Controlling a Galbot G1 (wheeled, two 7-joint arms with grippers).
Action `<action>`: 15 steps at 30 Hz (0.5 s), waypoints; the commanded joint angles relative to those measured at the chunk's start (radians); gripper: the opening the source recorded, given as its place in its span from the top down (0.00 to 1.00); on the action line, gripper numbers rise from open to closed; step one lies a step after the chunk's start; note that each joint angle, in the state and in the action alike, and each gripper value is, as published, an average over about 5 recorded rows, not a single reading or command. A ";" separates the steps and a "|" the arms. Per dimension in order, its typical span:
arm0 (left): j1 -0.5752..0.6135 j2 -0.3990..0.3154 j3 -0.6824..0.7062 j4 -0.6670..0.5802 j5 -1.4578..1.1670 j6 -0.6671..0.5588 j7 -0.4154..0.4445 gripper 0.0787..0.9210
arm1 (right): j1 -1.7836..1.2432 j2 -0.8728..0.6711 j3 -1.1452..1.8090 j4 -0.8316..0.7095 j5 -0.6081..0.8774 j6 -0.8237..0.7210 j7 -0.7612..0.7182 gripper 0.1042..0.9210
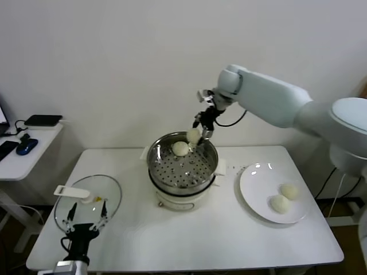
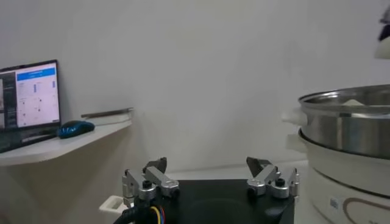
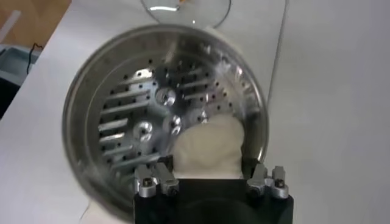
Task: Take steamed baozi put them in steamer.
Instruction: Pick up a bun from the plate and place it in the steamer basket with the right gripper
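Item: steamed baozi, four in view. One is hanging in the right gripper point(image 1: 198, 135) above the far rim of the steamer point(image 1: 182, 162); a second baozi point(image 1: 180, 148) is already lying on the perforated floor at the far side; the other two baozi point(image 1: 284, 198) are waiting on the white plate point(image 1: 252, 189), just beside the steamer on your right.

Handling: you are dealing with soft, light dough that is likely denting under pressure and perhaps a little tacky. Take each bun across its widest middle, from the sides, with a gentle squeeze only.

Fingers: in the right wrist view the right gripper's fingers point(image 3: 156, 178) are pressing against both flanks of the held baozi point(image 3: 208, 148), partly closed on it, with the steamer floor directly beneath.

Left gripper point(image 2: 210, 182): parked low over the glass lid point(image 1: 87, 201) at the table's left, fingers standing wide apart, holding nothing.
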 commanded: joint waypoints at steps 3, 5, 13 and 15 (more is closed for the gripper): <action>0.003 0.006 -0.008 0.000 -0.012 0.001 0.000 0.12 | -0.118 0.211 0.054 -0.119 -0.022 -0.027 0.023 0.26; 0.004 0.006 -0.009 -0.001 -0.015 0.000 0.000 0.12 | -0.138 0.217 0.069 -0.126 -0.034 -0.031 0.029 0.26; 0.008 0.007 -0.009 0.001 -0.017 -0.001 0.000 0.12 | -0.185 0.221 0.102 -0.139 -0.063 -0.040 0.047 0.26; 0.010 0.007 -0.009 0.001 -0.019 -0.002 -0.001 0.12 | -0.191 0.220 0.109 -0.145 -0.070 -0.041 0.049 0.26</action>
